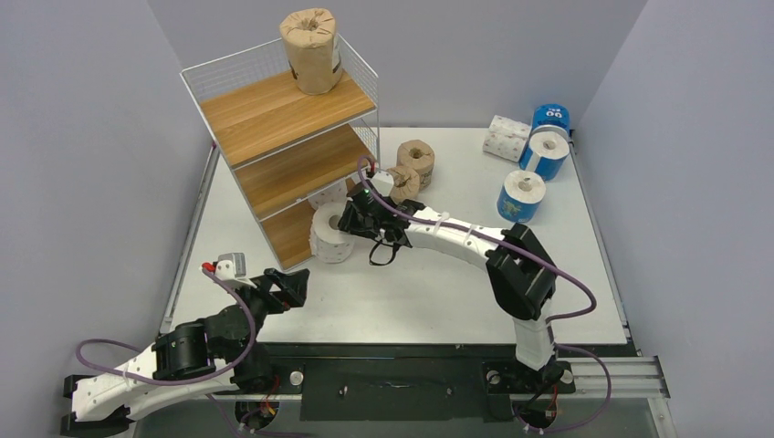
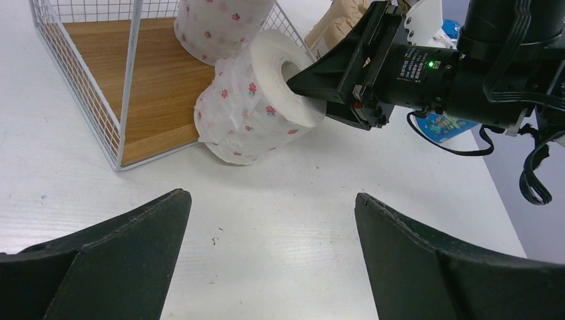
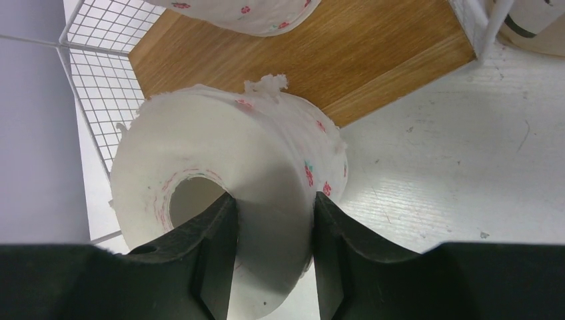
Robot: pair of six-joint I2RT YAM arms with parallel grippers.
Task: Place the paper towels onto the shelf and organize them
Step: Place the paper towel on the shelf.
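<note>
My right gripper (image 1: 354, 219) (image 3: 273, 223) is shut on a white flower-printed paper towel roll (image 1: 329, 235) (image 3: 266, 147) (image 2: 250, 110). One finger sits in its core hole and the other presses its outer side. The roll is tilted at the front edge of the shelf's bottom board (image 2: 156, 87) (image 3: 346, 60). A second white roll (image 1: 327, 195) (image 2: 220, 23) lies on that board. On the top tier of the shelf (image 1: 274, 105) stands a brown-wrapped roll (image 1: 312, 50). My left gripper (image 1: 285, 287) (image 2: 273, 220) hangs open over bare table, in front of the shelf.
Two brown rolls (image 1: 413, 164) lie right of the shelf. A white roll (image 1: 507, 137) lies on its side by three blue rolls (image 1: 550, 119) (image 1: 546, 151) (image 1: 520, 196) at the back right. The shelf's wire mesh sides (image 3: 100, 87) flank the held roll.
</note>
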